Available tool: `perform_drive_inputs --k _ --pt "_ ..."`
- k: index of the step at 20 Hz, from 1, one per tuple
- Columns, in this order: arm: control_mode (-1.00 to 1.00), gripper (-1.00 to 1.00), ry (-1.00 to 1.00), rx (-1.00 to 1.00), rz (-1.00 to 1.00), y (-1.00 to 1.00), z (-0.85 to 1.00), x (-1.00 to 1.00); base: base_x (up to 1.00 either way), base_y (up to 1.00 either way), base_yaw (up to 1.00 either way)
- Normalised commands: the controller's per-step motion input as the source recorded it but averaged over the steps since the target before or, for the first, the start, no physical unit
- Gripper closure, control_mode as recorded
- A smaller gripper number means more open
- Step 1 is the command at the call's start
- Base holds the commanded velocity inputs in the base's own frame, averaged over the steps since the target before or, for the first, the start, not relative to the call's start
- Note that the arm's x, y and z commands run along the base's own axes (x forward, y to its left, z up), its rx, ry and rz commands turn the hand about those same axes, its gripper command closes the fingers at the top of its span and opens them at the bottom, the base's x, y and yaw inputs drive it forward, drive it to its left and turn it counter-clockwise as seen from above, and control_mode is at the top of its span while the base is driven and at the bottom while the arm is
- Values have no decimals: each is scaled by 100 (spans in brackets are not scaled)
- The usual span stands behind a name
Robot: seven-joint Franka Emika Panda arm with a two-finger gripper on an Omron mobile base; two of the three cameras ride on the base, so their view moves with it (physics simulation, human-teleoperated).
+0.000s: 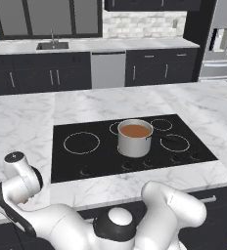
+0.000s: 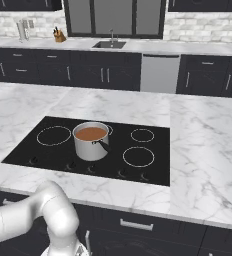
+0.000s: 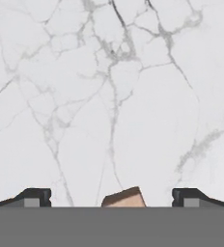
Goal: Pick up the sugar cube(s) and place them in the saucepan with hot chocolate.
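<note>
A white marble island counter holds a black cooktop; dark cabinets line the far wall. The saucepan of hot chocolate stands mid-cooktop. The gripper, fingers wide apart, brackets a tan sugar cube on bare marble.

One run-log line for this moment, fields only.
gripper: jaws open, over white marble counter | tan-brown sugar cube: between jaws, not gripped | shiny steel saucepan: on black cooktop, holds reddish-brown hot chocolate
</note>
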Motion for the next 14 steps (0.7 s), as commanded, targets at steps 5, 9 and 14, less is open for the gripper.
perform_drive_inputs --k 5,9,14 --pt "-100 -100 0 0 0 -6 0 -3 0 0 0" --pt "-100 -100 0 0 0 -12 0 -15 0 0 0" --pt "-100 -100 0 0 0 -10 0 -14 0 0 0"
